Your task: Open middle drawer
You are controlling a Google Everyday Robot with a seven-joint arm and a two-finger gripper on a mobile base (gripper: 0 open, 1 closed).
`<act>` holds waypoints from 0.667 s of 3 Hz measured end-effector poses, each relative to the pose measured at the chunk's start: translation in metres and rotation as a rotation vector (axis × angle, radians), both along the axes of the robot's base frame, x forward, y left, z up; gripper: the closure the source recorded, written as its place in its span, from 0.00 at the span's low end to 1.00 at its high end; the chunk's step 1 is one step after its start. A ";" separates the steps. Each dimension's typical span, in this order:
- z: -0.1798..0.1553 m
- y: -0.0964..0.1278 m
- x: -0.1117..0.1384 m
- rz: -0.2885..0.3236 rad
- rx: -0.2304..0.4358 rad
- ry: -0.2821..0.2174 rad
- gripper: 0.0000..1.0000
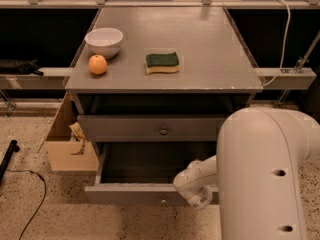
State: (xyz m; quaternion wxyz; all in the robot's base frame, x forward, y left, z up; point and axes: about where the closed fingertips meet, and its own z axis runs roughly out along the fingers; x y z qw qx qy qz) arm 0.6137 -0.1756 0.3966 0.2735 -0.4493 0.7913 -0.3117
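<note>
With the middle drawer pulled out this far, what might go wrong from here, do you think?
The middle drawer already stands well out, with the pincer at its front rim; pulling further might drag it off its runners. A jolt could also roll the orange off the cabinet top.

Grey tabletop (210,59), upper centre: white bowl (104,41), orange (98,64) at left, green sponge (162,62) mid; claw (195,196) lower centre.

One bowl (104,40), orange (97,64), sponge (162,62), hand (198,195) (at open drawer (125,193))
</note>
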 end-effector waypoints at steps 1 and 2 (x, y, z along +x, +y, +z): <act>-0.002 0.002 0.003 0.005 -0.004 0.010 0.25; 0.005 0.000 0.007 0.003 -0.034 0.008 0.33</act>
